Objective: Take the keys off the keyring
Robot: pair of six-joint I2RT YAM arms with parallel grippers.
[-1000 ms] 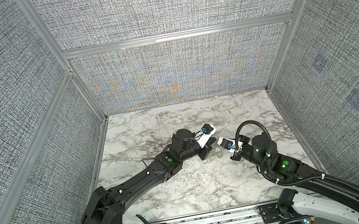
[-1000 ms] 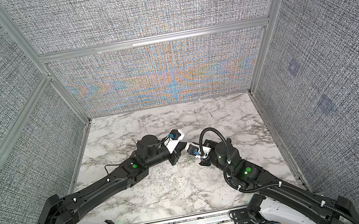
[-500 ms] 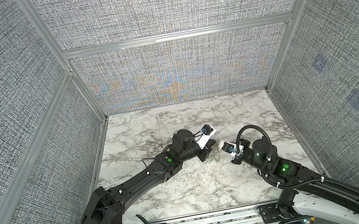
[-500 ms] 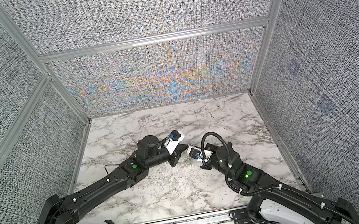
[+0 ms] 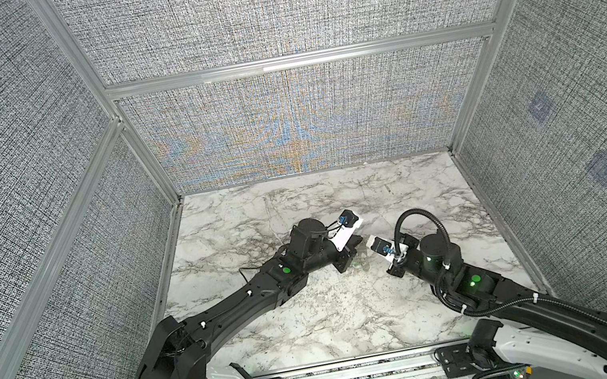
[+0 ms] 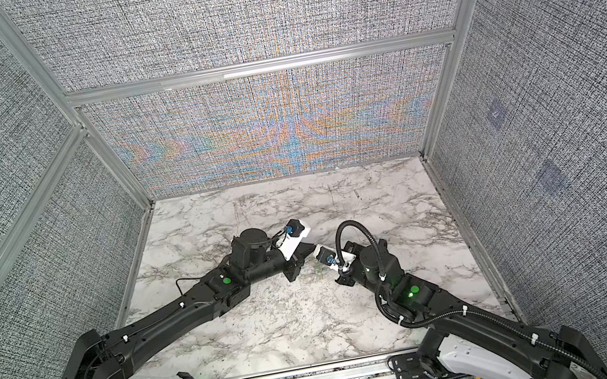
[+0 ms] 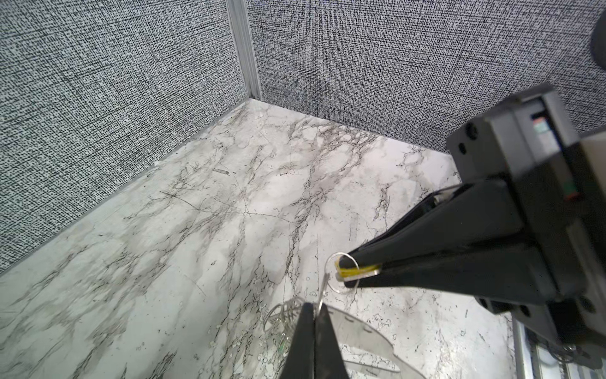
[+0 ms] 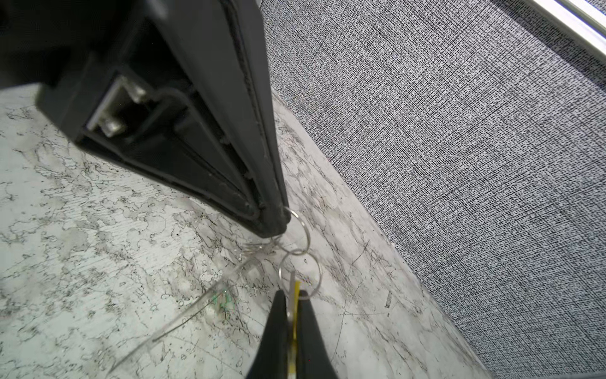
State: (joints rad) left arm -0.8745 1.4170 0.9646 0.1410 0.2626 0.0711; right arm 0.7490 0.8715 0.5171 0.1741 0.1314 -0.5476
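Note:
My left gripper (image 7: 314, 306) is shut on a thin wire ring (image 8: 301, 229) above the marble table. That ring links to a small split ring (image 7: 341, 273) carrying the yellow-tagged key (image 8: 296, 288). My right gripper (image 8: 292, 295) is shut on that key, its tips almost touching the left gripper's. The keyring, a flat clear plastic holder (image 7: 360, 331), hangs tilted below the left fingertips. A green tag (image 8: 224, 300) shows beside it; its key is too blurred to make out. In both top views the grippers (image 5: 359, 250) (image 6: 308, 259) meet mid-table.
Marble tabletop (image 5: 317, 323) enclosed by grey fabric walls (image 5: 303, 123) on three sides. An aluminium rail (image 5: 347, 374) runs along the front edge, with both arm bases on it. The right arm's black cable loop (image 5: 417, 221) arcs above its wrist.
The right arm's wrist has drifted slightly toward the front of the table. The left arm has stayed put, and both grips are unchanged.

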